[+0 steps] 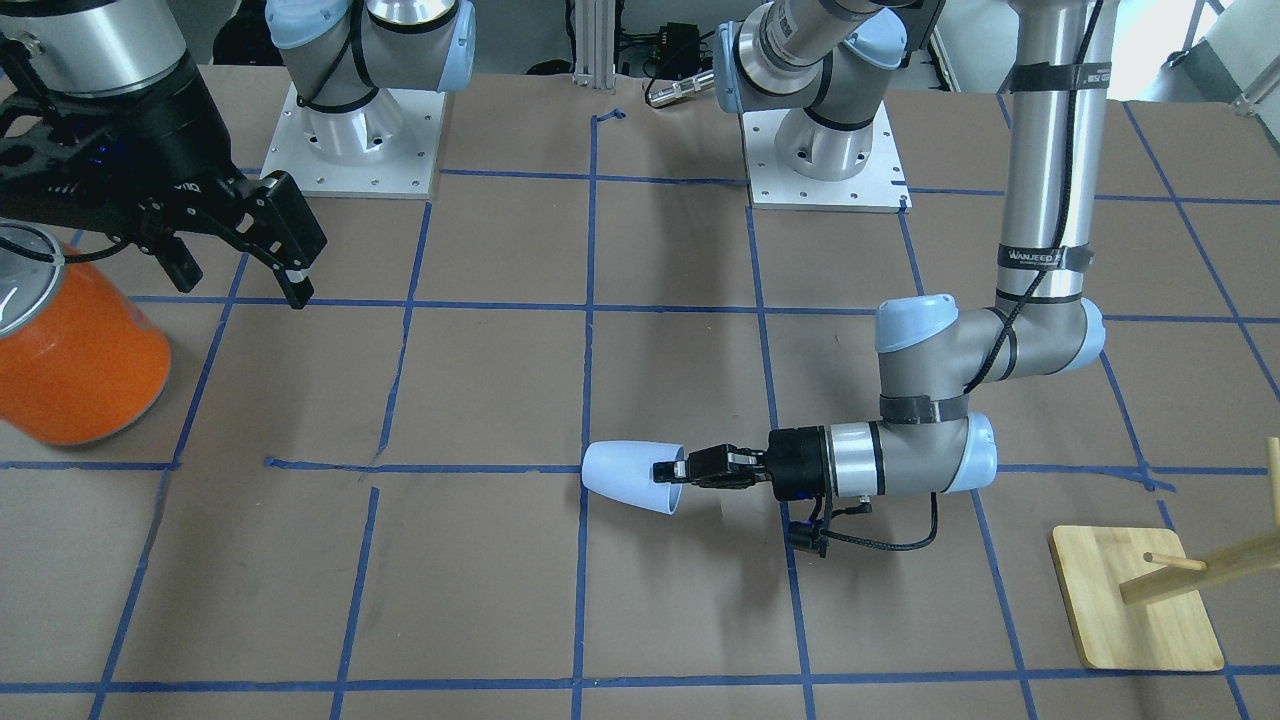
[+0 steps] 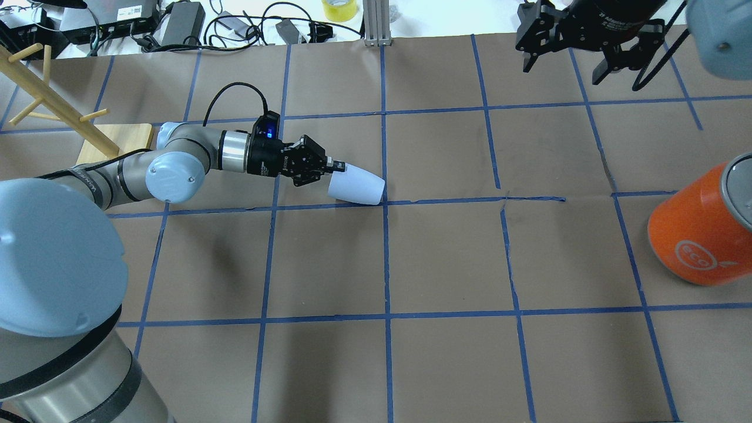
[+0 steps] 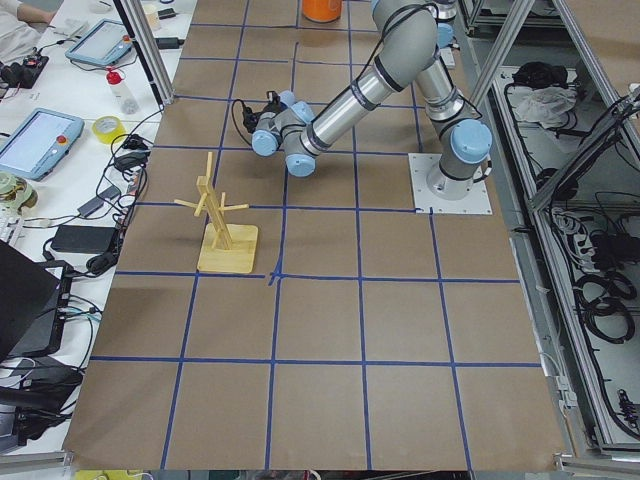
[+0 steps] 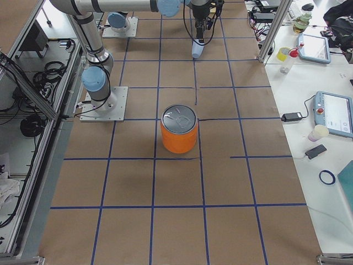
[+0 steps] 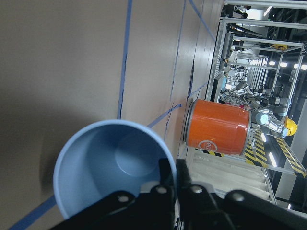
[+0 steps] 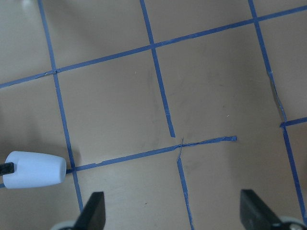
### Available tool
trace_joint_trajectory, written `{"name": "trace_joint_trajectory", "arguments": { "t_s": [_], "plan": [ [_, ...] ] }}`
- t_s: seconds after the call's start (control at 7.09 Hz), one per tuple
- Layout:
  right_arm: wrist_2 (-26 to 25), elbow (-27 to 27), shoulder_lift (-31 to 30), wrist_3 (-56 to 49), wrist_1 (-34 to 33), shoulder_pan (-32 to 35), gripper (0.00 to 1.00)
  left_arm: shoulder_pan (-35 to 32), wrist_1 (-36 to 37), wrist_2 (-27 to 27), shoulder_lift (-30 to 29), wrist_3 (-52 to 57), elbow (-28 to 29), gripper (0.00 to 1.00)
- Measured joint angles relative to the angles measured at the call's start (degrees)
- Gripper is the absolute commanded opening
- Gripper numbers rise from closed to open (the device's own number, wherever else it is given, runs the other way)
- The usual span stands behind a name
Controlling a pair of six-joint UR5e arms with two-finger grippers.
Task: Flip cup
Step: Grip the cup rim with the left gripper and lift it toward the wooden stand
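**Left tool has the cup by its rim, right tool idle and spread**

I go across as the overhead camera sees it. At the far left stands the wooden rack (image 2: 113,143), its pegs tilted up from a flat base on the table (image 2: 446,264). My left arm reaches out low just beside it, the wrist turned level with the table.

At its end my left tool (image 2: 339,168) is pinched onto the cup (image 2: 356,188). The wrist view shows one finger (image 5: 165,168) inside the mouth and the other outside, with the pale blue wall caught between them near the rim.

The cup is on its side near the middle of the table. Its open mouth faces my left tool and its narrower closed base points away to the right. The base sits at a crossing of the blue tape lines (image 2: 386,258). The cup is low over the table with a shadow close under it, but I cannot tell whether it rests on the surface or hangs just clear.

Further right, at the far edge, my right tool (image 2: 563,66) hangs above the table with its fingers spread wide and nothing between them. Its own camera looks straight down on bare taped table, with the cup off at the lower left corner.

At the far right stands the orange container (image 2: 699,235), upright with a silver top, well apart from the cup and from both tools.
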Motion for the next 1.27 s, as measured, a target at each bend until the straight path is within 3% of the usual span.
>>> {"name": "trace_joint_trajectory", "arguments": {
  "t_s": [0.14, 0.56, 1.13, 1.27],
  "plan": [
    [0.0, 0.0, 0.0, 0.0, 0.04, 0.0, 1.0, -0.23, 0.94, 1.08, 1.0, -3.56, 0.54, 0.0],
    [-0.06, 0.0, 0.06, -0.01, 0.08, 0.0, 1.0, -1.09, 9.87, 16.8, 6.59, -22.73, 5.69, 0.0],
    [-0.09, 0.0, 0.11, -0.11, 0.07, 0.0, 1.0, -1.15, 12.05, 45.43, 14.88, -23.19, 8.7, 0.0],
    [-0.09, 0.0, 0.15, -0.12, 0.0, 0.0, 1.0, -0.73, 12.06, 50.48, 15.78, -20.49, 9.31, 0.0]
  ]
}}
